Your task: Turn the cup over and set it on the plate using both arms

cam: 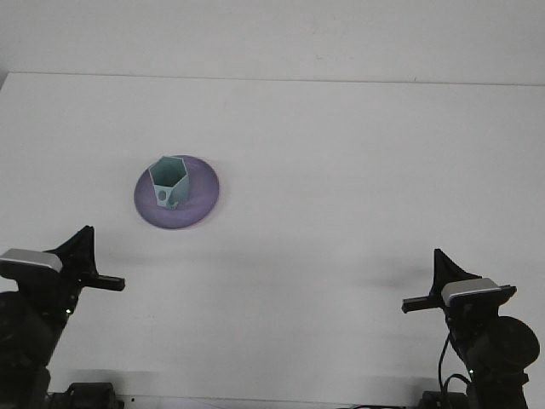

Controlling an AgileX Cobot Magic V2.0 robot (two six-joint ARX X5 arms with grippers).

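The cup (169, 181), a pale teal, six-sided piece, is seen standing upright with its mouth turned up on the purple plate (203, 194), which lies on the white tabletop (341, 170) left of centre. The cup sits toward the left part of the plate, well inside the rim, and nothing is in contact with it. The left hand (85, 260) is still moving, well above the near left edge of the tabletop, well apart from the plate; only one dark finger can be made out from this angle, so whether it is spread or closed cannot be told. The right hand (443, 281) is parked at the near right edge, far from the cup, and here too a single pointed finger is shown, so its spread cannot be judged either. Neither hand is seen to hold anything. From the way things lie, the flip and the placing are judged to be done, and the step in hand appears to be the return of both arms to rest. Little is called for next: the arms need only be settled at their parked poses, with the cup left undisturbed. Were any correction wanted, the cup would have to be approached by the left arm, which lies nearer.
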